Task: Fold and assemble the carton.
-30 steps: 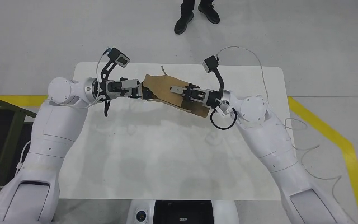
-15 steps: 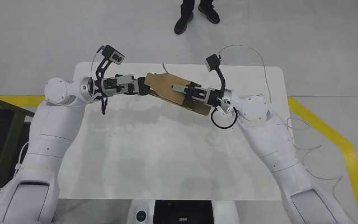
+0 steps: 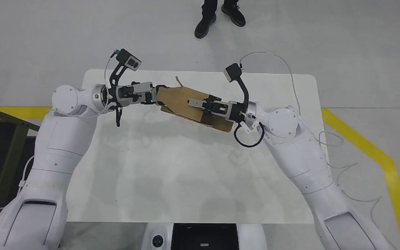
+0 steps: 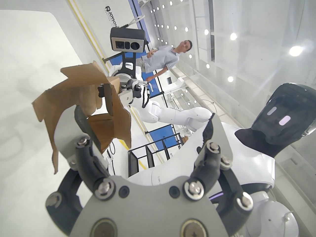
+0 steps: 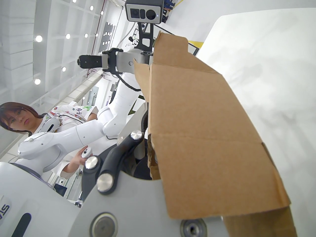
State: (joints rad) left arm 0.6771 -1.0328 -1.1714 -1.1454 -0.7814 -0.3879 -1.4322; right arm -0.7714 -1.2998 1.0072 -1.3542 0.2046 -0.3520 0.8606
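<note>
Top view — carton in right claw over white table — grey floor.

White table with rounded corners, on a pale grey floor. Yellow floor stripe runs diagonally off the table's right side; another yellow stripe comes in from the left edge. Dark frame-like object at the left edge just below that stripe, type unclear. Left wrist view: round ceiling lights, blue wall panel, black metal rail frame behind. Right wrist view: white gridded ceiling with spot lights.
</note>
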